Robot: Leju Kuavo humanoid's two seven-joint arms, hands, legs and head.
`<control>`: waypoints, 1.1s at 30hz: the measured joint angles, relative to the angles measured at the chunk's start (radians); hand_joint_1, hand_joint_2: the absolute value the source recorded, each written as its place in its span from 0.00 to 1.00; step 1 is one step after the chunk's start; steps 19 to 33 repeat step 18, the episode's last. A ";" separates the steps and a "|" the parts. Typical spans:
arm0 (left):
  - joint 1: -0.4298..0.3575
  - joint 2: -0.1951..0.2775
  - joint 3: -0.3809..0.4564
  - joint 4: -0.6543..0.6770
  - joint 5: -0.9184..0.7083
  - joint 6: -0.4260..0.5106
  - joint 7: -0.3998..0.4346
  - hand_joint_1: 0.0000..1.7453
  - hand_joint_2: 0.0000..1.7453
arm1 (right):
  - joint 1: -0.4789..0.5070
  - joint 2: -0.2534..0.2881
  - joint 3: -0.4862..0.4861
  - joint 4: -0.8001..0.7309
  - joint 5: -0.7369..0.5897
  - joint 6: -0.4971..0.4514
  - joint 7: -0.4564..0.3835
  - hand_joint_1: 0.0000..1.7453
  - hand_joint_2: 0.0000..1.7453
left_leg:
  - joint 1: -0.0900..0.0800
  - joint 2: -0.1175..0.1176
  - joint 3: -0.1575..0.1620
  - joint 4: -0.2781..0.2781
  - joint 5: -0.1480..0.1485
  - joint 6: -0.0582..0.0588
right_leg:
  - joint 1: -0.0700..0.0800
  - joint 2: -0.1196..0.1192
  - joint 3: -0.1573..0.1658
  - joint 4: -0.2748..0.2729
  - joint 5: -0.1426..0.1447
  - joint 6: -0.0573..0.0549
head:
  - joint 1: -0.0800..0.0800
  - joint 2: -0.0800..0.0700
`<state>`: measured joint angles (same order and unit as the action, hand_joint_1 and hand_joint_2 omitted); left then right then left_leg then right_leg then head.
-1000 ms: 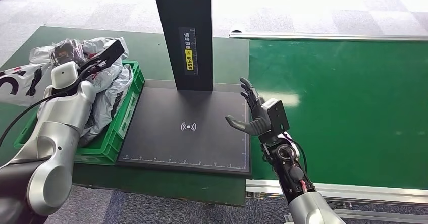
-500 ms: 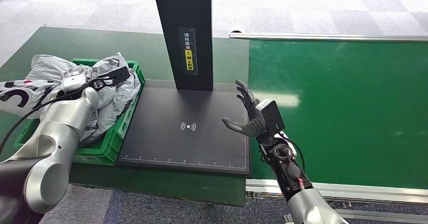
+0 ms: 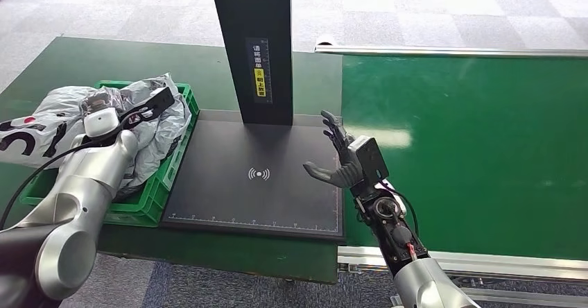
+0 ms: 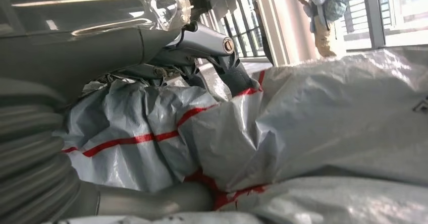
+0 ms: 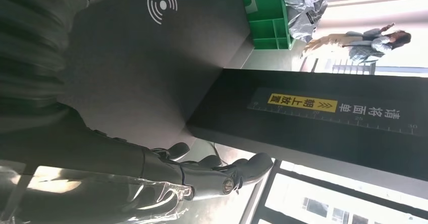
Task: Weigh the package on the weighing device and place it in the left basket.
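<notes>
- The right robot hand [image 3: 343, 161] hovers over the near right corner of the weighing device [image 3: 258, 176], fingers spread wide, thumb out, holding nothing; the right wrist view shows the same splayed fingers [image 5: 222, 176] above the dark platform.
- The left robot hand [image 4: 166, 57] is down in the left basket [image 3: 163, 173], just left of the weighing device. Its fingers lie on and partly tucked into the crumpled grey package [image 3: 149, 114]; whether they actually grip the plastic I cannot tell.
- The package, grey with red stripes [image 4: 212, 133], sits in the basket, heaped on other grey bags, so the task looks nearly done.
- To finish well, I judge the hand should spread fully and lift straight up, letting the loose film slide off the fingers and not drag out over the rim.
- The heap rises above the rim, and one printed bag [image 3: 31, 131] spills over the far-left side of the basket onto the counter [image 3: 104, 62]; a snagged finger could tip more out.
- Behind the platform stands the device's black column [image 3: 253, 44], close to the basket's far corner; the lift should stay clear of it.
- Right of the weighing device runs a green conveyor belt [image 3: 478, 148].
</notes>
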<state>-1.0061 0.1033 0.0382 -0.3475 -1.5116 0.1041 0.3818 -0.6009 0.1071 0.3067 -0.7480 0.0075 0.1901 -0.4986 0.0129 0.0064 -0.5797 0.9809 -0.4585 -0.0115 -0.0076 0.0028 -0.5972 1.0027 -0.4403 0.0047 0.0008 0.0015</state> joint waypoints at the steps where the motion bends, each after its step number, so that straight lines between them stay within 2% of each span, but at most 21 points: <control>1: 0.003 0.001 0.000 0.000 0.001 0.020 -0.003 0.00 1.00 | 0.000 0.000 0.001 0.000 0.000 0.000 0.000 0.00 1.00 | 0.000 0.000 0.000 0.000 0.000 0.000 | 0.000 0.000 0.000 0.000 0.000 0.000 | 0.000 0.000; 5: 0.011 0.003 0.002 0.000 0.011 0.081 -0.018 0.00 1.00 | 0.000 0.000 0.005 0.000 0.000 -0.001 -0.001 0.00 1.00 | 0.000 0.000 0.000 0.000 0.000 0.000 | 0.000 0.000 0.000 0.000 0.000 0.000 | 0.000 0.000; 9: 0.029 0.004 0.010 -0.004 0.040 0.226 -0.071 0.00 1.00 | 0.000 -0.004 0.007 0.000 -0.002 -0.002 -0.002 0.00 1.00 | 0.000 0.000 0.000 0.000 0.000 0.000 | 0.000 0.000 0.000 0.000 0.000 0.000 | 0.000 0.000; 14: 0.034 0.005 0.023 -0.023 0.101 0.310 -0.160 0.00 1.00 | 0.000 -0.012 0.010 0.000 -0.008 -0.007 -0.003 0.00 1.00 | 0.000 0.000 0.000 0.000 0.000 0.000 | 0.000 0.000 0.000 0.000 0.000 0.000 | 0.000 0.000; 17: 0.034 0.003 0.040 -0.046 0.190 0.351 -0.255 0.00 1.00 | 0.001 -0.016 0.012 0.000 -0.008 -0.013 -0.004 0.00 1.00 | 0.000 0.000 0.000 0.000 0.000 0.000 | 0.000 0.000 -0.001 0.000 0.000 0.000 | 0.000 0.000; 18: 0.034 0.003 0.044 -0.050 0.208 0.357 -0.272 0.00 1.00 | 0.001 -0.017 0.012 0.000 -0.008 -0.014 -0.003 0.00 1.00 | 0.000 0.000 0.000 0.000 0.000 0.000 | 0.000 0.000 -0.001 0.000 0.000 0.000 | 0.000 0.000; 33: 0.034 0.003 0.044 -0.050 0.208 0.357 -0.272 0.00 1.00 | 0.001 -0.017 0.012 0.000 -0.008 -0.014 -0.003 0.00 1.00 | 0.000 0.000 0.000 0.000 0.000 0.000 | 0.000 0.000 -0.001 0.000 0.000 0.000 | 0.000 0.000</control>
